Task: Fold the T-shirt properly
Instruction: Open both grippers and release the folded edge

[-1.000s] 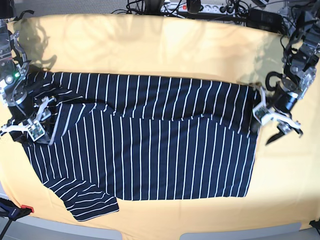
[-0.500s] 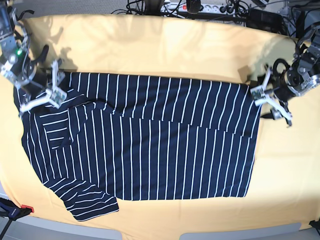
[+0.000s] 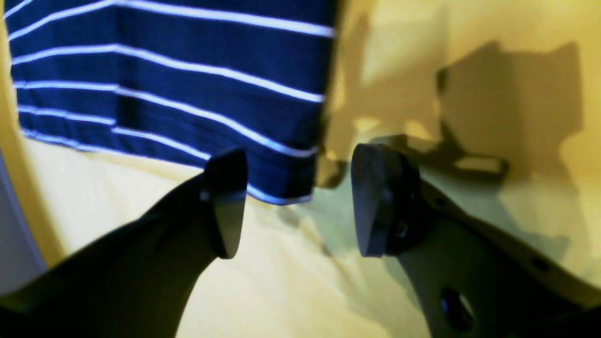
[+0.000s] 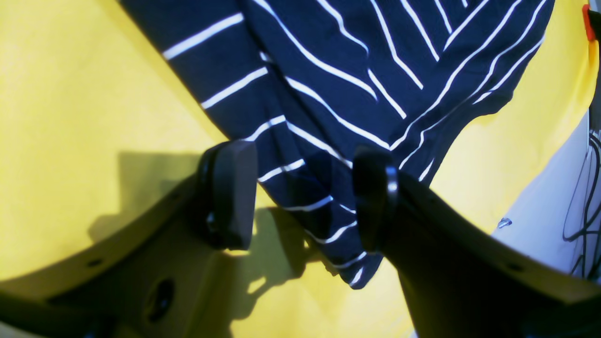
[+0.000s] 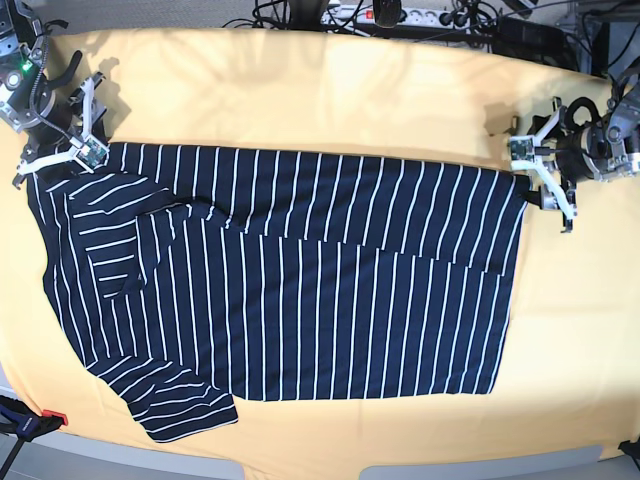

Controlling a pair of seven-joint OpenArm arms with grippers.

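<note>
T-shirt (image 5: 290, 280) flat on yellow surface (image 5: 330, 100), spread wide, stripes running near-to-far. Top band folded over along the far edge; one sleeve sticks out at near left.

Left claw (image 5: 545, 180): jaws apart, nothing between them. Sits at scene right, just beside the shirt's far-right corner. Wrist view: shirt corner (image 3: 188, 94) lies beyond the fingertips (image 3: 227, 202), claw (image 3: 298, 202) over bare surface (image 3: 493, 70), its shadow cast on the surface to the right.

Right claw (image 5: 65, 130): jaws apart, holding nothing. Sits at scene far left, at the shirt's far-left corner. Wrist view: claw (image 4: 305, 197) hangs above a rumpled point of shirt (image 4: 352, 70) that shows in the gap between the pads (image 4: 232, 192); cannot tell whether pads touch fabric. Surface (image 4: 70, 94) bare on either side.

Cables (image 5: 400, 15) along the far edge, off the surface.
</note>
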